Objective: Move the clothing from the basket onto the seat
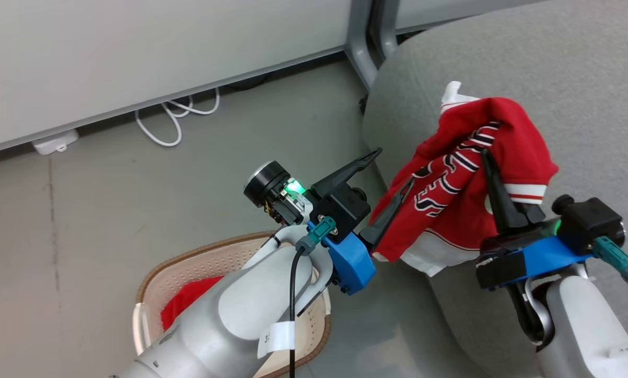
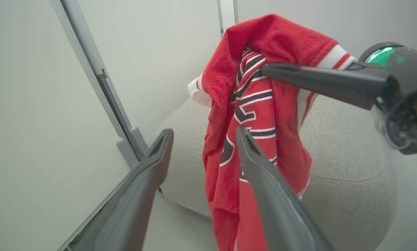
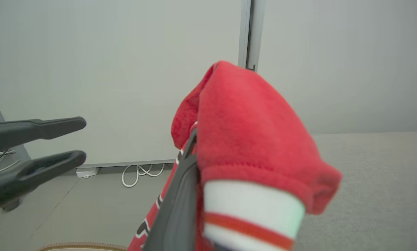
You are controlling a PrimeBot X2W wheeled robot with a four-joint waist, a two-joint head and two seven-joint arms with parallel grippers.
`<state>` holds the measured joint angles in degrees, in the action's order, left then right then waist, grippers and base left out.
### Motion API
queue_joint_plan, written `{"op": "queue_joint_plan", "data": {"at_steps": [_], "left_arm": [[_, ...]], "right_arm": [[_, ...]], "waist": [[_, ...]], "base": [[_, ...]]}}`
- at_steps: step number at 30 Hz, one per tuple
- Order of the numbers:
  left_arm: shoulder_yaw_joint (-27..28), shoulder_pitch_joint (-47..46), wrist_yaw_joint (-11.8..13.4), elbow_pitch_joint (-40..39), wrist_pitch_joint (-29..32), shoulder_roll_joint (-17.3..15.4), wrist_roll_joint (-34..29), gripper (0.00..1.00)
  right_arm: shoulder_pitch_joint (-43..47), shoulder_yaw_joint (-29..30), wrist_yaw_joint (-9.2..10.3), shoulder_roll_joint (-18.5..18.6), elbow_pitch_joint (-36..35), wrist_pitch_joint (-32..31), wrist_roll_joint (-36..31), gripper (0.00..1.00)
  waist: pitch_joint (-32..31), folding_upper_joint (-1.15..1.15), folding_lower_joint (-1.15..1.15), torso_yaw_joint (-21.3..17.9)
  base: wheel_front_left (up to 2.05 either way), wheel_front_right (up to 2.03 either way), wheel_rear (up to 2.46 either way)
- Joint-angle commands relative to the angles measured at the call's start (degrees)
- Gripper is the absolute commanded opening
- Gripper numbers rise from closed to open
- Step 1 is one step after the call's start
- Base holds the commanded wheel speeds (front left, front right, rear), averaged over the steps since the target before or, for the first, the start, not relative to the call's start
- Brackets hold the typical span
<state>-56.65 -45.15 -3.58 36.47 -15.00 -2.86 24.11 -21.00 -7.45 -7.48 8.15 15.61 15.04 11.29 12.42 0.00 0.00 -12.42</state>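
Pinching the jersey [image 1: 513, 131] tight in the right gripper [image 1: 486, 155], lifted above the seat [image 1: 555, 63]; holding the left gripper [image 1: 395, 167] spread wide just beside it.

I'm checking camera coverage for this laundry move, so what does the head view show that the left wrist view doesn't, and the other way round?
Head view: the basket on the floor, red clothing inside it, and a white cable by the wall. Left wrist view: a side look at the jersey dangling from the grip in front of the rounded edge of the seat. Shared: the jersey, the seat, the right hand shut on the jersey, and the left hand open next to it.
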Motion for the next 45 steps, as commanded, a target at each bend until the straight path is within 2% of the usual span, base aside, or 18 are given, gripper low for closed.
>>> {"op": "queue_joint_plan", "data": {"at_steps": [1, 15, 30, 39, 45], "left_arm": [[-0.28, 0.47, -0.26, -0.23, -0.28, -0.04, -0.19, 1.0], [-1.48, 0.44, -0.98, 0.87, -0.27, -0.06, -1.19, 1.0], [-2.06, -0.17, -0.99, 0.23, -0.28, -0.05, -0.8, 1.0], [-1.49, -2.66, -0.01, -0.7, -0.27, -0.08, -2.33, 1.0], [-1.09, -6.65, -0.3, -0.04, -0.27, -0.18, -4.42, 1.0]], "right_arm": [[0.77, 0.82, -0.03, 0.15, -0.6, 0.22, -0.41, 0.0], [5.15, 6.99, -0.03, -1.33, -4.77, 0.22, -0.61, 0.0], [6.74, 9.53, -0.03, -1.95, -5.53, 0.23, -0.91, 0.0], [-0.12, 9.88, -0.03, 0.42, -7.52, 0.23, -0.76, 0.0], [-9.96, 13.02, -0.02, 4.36, -9.82, 0.22, -0.74, 0.0]], "waist": [[0.71, 0.0, 0.0, -1.55], [3.35, 0.0, 0.0, -8.16], [3.79, 0.0, 0.0, -8.84], [8.67, 0.0, 0.0, -8.61], [15.53, 0.0, 0.0, -7.47]], "base": [[0.0, 0.0, 0.0], [0.0, 0.0, 0.0], [0.0, 0.0, 0.0], [0.0, 0.0, 0.0], [0.0, 0.0, 0.0]]}}
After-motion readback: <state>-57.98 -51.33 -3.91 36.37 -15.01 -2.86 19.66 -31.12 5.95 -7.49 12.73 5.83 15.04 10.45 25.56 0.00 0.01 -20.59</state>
